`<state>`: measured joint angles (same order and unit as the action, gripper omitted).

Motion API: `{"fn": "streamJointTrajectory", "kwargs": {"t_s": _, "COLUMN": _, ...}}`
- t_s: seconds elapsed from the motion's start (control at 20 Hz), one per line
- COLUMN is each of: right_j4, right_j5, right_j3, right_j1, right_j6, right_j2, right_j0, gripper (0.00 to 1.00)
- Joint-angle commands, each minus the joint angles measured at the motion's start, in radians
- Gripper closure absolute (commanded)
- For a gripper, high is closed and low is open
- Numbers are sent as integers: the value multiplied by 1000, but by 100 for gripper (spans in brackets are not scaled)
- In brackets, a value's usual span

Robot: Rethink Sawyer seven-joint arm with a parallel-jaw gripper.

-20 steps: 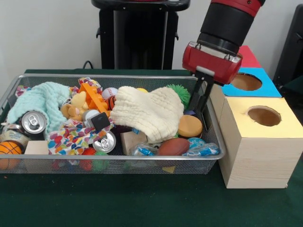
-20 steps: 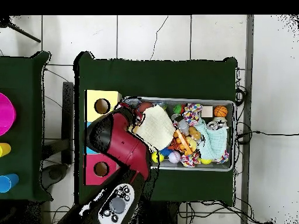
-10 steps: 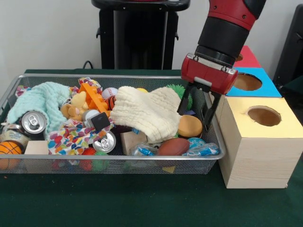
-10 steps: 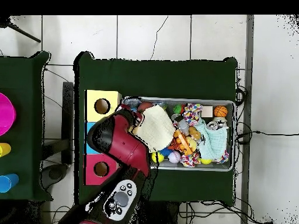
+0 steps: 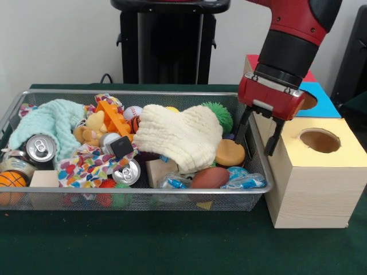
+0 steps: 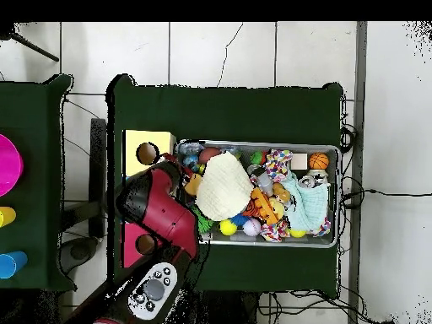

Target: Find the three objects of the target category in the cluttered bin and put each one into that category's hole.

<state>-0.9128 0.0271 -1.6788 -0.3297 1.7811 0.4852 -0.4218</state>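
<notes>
My gripper (image 5: 256,140) hangs open over the right rim of the wire bin (image 5: 143,191), against the yellow-topped box (image 5: 321,166). Nothing is between its fingers (image 5: 272,139). Just left of it in the bin lie an orange disc (image 5: 230,153), a brown football (image 5: 210,177) and a green spiky ball (image 5: 218,113). A cream cloth (image 5: 178,134) covers the bin's middle. In the overhead view the red arm (image 6: 160,211) hides the gripper between the boxes and the bin (image 6: 329,241).
The yellow hole (image 5: 319,140) is right of the gripper, with a blue box (image 5: 324,102) and a red box (image 5: 303,69) behind. The bin's left half holds a teal cloth (image 5: 49,121), cans (image 5: 39,148), a basketball (image 5: 11,181), a baseball (image 5: 132,112) and orange toys.
The gripper has lowered at the bin's right end and moved right to the bin rim beside the yellow box. Its fingers now show spread, with nothing in them.
</notes>
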Motion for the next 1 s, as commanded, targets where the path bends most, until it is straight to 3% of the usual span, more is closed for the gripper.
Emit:
{"fn": "streamJointTrajectory", "kwargs": {"t_s": 0.05, "right_j4": -105, "right_j5": -61, "right_j3": 35, "right_j1": 87, "right_j6": 334, "right_j2": -70, "right_j0": 10, "gripper": 0}}
{"fn": "streamJointTrajectory", "kwargs": {"t_s": 0.5, "right_j4": -83, "right_j5": -121, "right_j3": 48, "right_j1": 100, "right_j6": 352, "right_j2": -70, "right_j0": 54, "gripper": 0}}
{"fn": "streamJointTrajectory", "kwargs": {"t_s": 0.65, "right_j4": -55, "right_j5": -151, "right_j3": 47, "right_j1": 85, "right_j6": 358, "right_j2": -105, "right_j0": 85, "gripper": 0}}
{"fn": "streamJointTrajectory", "kwargs": {"t_s": 1.0, "right_j4": -86, "right_j5": -172, "right_j3": 59, "right_j1": 78, "right_j6": 385, "right_j2": -144, "right_j0": 88, "gripper": 0}}
